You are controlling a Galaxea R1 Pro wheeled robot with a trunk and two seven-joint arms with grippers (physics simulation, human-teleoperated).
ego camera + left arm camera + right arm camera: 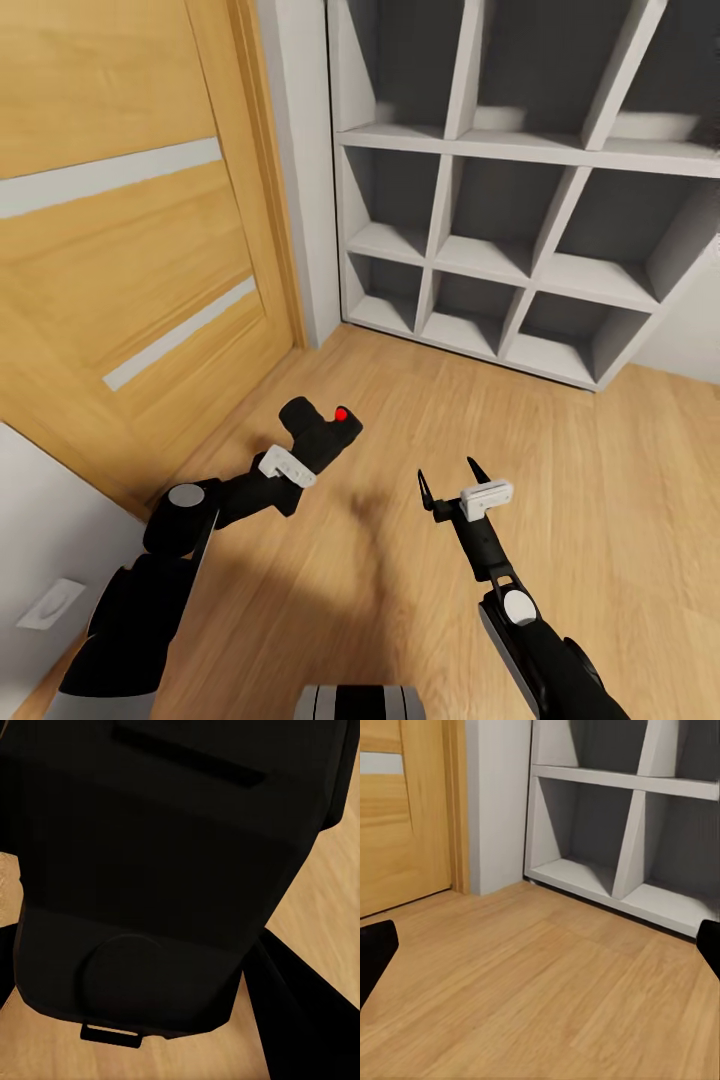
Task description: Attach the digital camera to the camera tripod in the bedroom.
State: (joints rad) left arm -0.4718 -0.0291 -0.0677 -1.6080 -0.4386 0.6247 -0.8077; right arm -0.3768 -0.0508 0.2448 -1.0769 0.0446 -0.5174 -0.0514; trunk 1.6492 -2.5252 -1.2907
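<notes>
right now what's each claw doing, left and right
Left claw: closed on the digital camera, held above the wood floor.
Right claw: open, holding nothing.

Small boxy black digital camera (pixel 322 430) with round red top button, held tilted above the bedroom's light wood floor (pixel 400 600), near the wooden door (pixel 120 250).

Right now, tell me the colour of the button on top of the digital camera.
Red, on the black digital camera held by the left end effector; clearest in the head view.
</notes>
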